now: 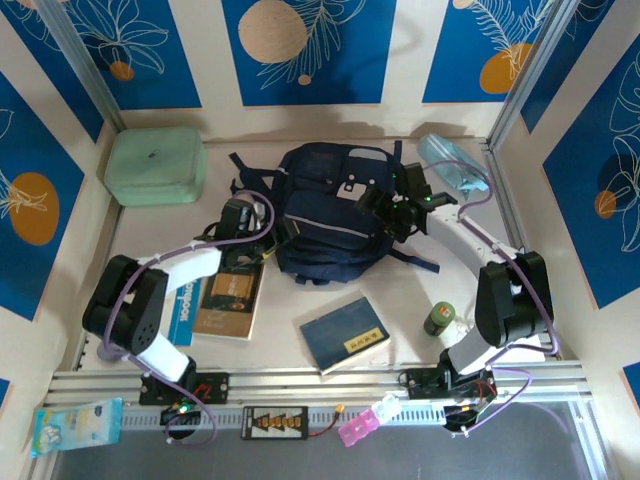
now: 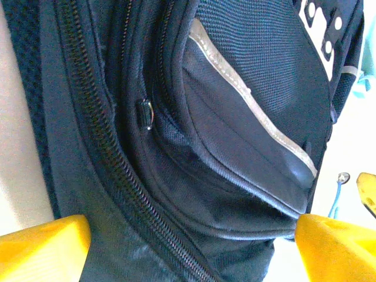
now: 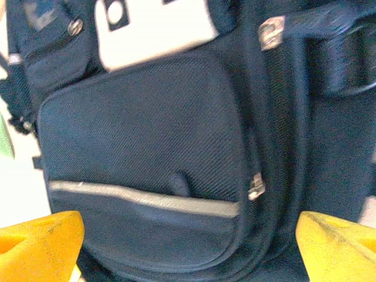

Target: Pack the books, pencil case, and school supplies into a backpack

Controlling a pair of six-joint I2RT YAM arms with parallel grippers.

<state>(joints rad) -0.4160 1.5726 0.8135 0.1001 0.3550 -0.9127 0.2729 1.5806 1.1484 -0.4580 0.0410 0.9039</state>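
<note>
Near one backpack, two books

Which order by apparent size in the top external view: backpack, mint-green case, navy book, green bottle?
1. backpack, clearly largest.
2. mint-green case.
3. navy book.
4. green bottle, smallest.

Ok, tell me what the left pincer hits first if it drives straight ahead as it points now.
The backpack. The left pincer is open and aimed at its side, so it would likely meet the fabric by the long zipper first, though depth is hard to judge.
</note>
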